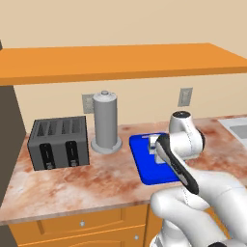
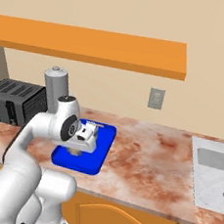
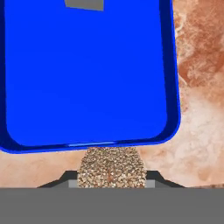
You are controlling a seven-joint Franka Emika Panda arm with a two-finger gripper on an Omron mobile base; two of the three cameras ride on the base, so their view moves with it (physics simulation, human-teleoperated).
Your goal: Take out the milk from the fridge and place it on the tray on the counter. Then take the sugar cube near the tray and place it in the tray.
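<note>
The blue tray (image 3: pixel 87 74) lies on the marbled counter (image 1: pixel 72 183). My gripper (image 3: pixel 111 183) is shut on the tan speckled sugar cube (image 3: pixel 111 168), with one dark tip on each side of it. In the right base view the gripper (image 2: pixel 76 148) points down and hangs low over the left part of the tray (image 2: pixel 91 161). A small whitish carton, apparently the milk (image 1: pixel 154 142), stands at the tray's far end, largely hidden by my arm. In the hand view it is a grey patch (image 3: pixel 84 4) at the top edge. The fridge is out of view.
A dark toaster (image 1: pixel 59 143) and a tall grey canister (image 1: pixel 106 123) stand left of the tray against the wall. An orange shelf (image 1: pixel 120 61) hangs overhead. A sink (image 2: pixel 214 172) lies at the far right. Bare counter stretches between tray and sink.
</note>
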